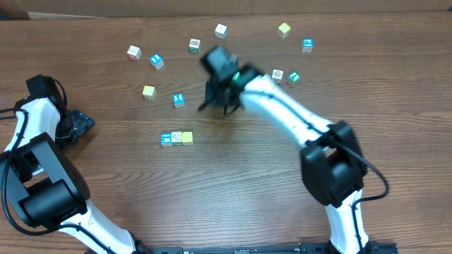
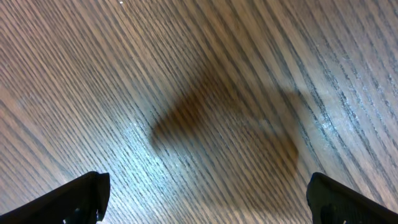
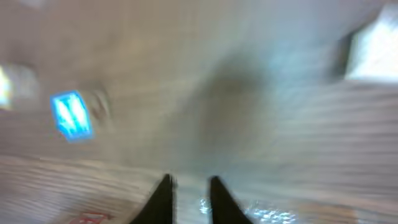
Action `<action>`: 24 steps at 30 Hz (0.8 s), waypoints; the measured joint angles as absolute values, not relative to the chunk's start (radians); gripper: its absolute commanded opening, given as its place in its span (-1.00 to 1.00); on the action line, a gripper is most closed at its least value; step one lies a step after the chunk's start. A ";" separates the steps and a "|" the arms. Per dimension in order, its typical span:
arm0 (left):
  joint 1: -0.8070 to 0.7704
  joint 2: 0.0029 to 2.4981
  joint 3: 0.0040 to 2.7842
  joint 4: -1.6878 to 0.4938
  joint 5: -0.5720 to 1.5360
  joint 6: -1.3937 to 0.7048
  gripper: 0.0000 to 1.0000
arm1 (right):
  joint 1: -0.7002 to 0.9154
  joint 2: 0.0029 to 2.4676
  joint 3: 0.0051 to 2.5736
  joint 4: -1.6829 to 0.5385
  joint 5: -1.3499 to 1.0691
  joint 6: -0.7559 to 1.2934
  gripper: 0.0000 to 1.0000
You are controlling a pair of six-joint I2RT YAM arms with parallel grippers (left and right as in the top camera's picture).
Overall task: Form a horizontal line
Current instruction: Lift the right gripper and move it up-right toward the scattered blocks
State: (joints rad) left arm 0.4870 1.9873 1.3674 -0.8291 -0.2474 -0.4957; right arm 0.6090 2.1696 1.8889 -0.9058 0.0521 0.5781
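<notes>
**A:** How does the right arm sit?

**B:** It reaches from its base at the lower right, stretched diagonally up and left over the table (image 1: pixel 233 183). The right gripper (image 1: pixel 219 104) hangs over bare wood, smeared by blur.

**A:** And its claw?

**B:** In the wrist view the two dark fingertips (image 3: pixel 163 198) stand drawn almost together, a thin gap with nothing between them. It is clenched on nothing. A blurred blue cube (image 3: pixel 69 115) shows off to the left.

**A:** The left arm?

**B:** It is folded at the left edge, elbow bent back toward its base. The left gripper (image 1: pixel 81 123) points almost straight down, low over the wood. Its own camera shows the jaws released wide, one tip in each bottom corner, with only grain between.

**A:** Where is the horizontal line?

**B:** The horizontal line (image 1: pixel 176 138) lies below and left of the right gripper, well apart from it. It is a blue-faced cube (image 1: pixel 166 139), a white printed cube (image 1: pixel 176 138) and a pale yellow cube (image 1: pixel 187 137), touching side by side. A loose blue cube (image 1: pixel 179 99) and a loose yellow cube (image 1: pixel 148 92) lie above it.
</notes>
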 measured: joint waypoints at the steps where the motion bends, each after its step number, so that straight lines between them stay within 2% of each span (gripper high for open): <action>1: 0.487 1.987 1.367 -0.830 -0.248 -0.496 1.00 | 0.587 2.169 1.929 -0.919 0.052 0.564 -0.93; 4: 0.487 1.987 1.367 -0.829 -0.248 -0.496 0.99 | 0.502 2.157 2.009 -0.939 0.056 0.545 -0.93; 10: 0.487 1.987 1.367 -0.830 -0.248 -0.496 1.00 | 0.382 2.164 2.013 -1.082 0.060 0.533 -0.92; 18: 0.487 1.987 1.367 -0.829 -0.248 -0.496 0.99 | 0.351 2.229 1.947 -1.102 0.061 0.523 -0.75; 24: 0.487 1.987 1.367 -0.829 -0.248 -0.496 0.99 | 0.342 2.282 1.903 -1.101 0.063 0.523 -0.51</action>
State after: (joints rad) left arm 0.4870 1.9869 1.3674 -0.8288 -0.2478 -0.4957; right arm 0.3424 2.2822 1.9034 -1.1007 0.0631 0.5232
